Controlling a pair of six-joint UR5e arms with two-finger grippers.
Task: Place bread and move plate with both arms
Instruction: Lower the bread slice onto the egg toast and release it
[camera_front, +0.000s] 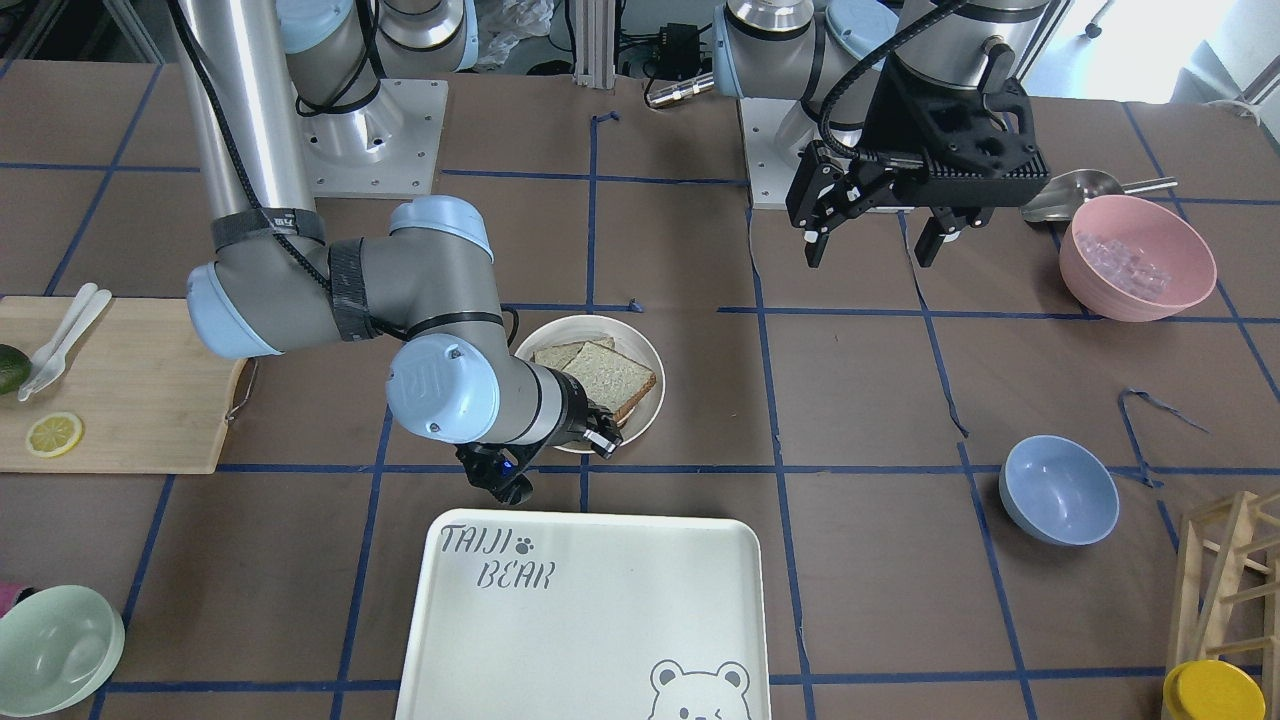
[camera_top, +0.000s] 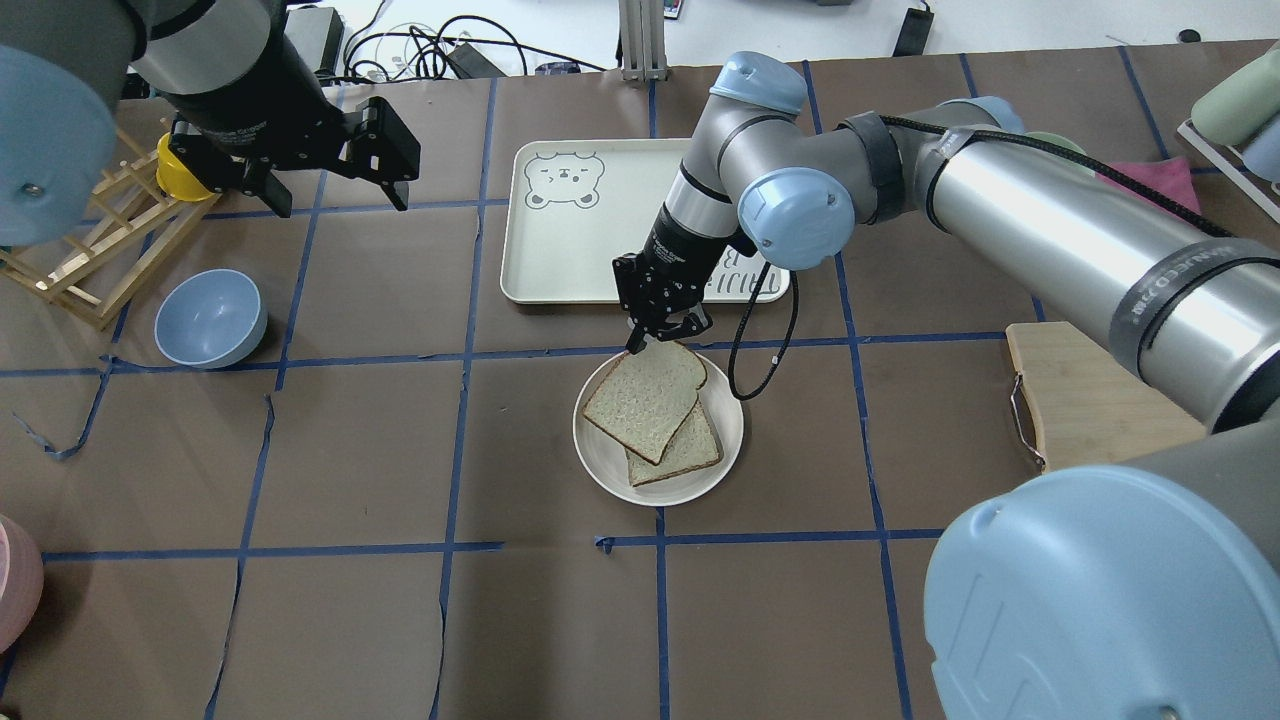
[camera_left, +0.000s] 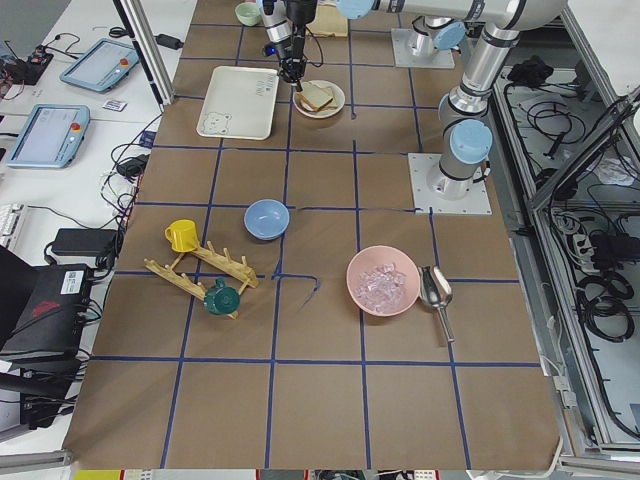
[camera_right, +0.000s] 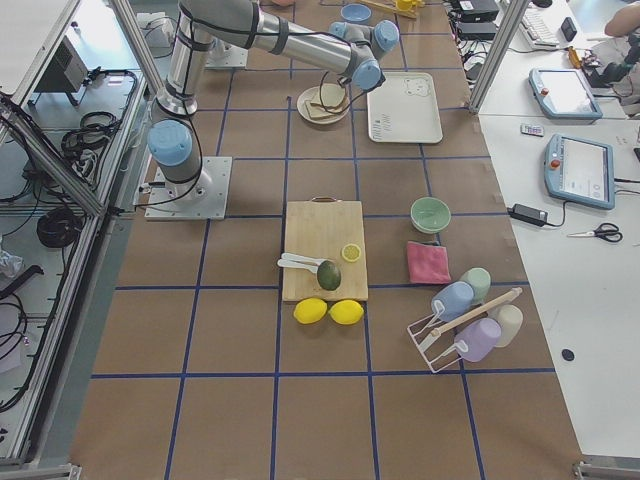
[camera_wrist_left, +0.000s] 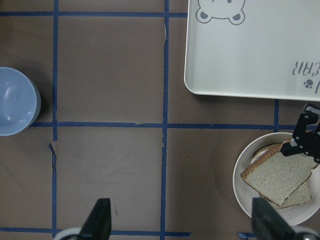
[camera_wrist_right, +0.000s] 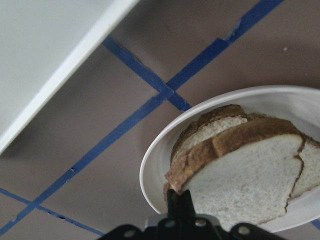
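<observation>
The round cream plate (camera_top: 603, 478) sits mid-table just before the tray and holds two bread slices. The top bread slice (camera_top: 645, 400) lies slanted over a lower slice (camera_top: 695, 452). My right gripper (camera_top: 657, 336) is at the plate's far rim, shut on the top slice's domed crust edge. The right wrist view shows both fingers (camera_wrist_right: 178, 204) against that crust (camera_wrist_right: 240, 180) over the plate (camera_wrist_right: 155, 170). My left gripper (camera_top: 330, 190) hangs open and empty above the table, well left of the plate; its fingers (camera_wrist_left: 100, 222) stand wide apart.
The bear-print tray (camera_top: 560, 230) lies just beyond the plate. A blue bowl (camera_top: 210, 318), a wooden rack (camera_top: 90, 260) and a yellow cup (camera_top: 175, 165) are at the left. A cutting board (camera_top: 1090, 400) is at the right. A pink bowl (camera_front: 1137, 257) stands near the left arm's base.
</observation>
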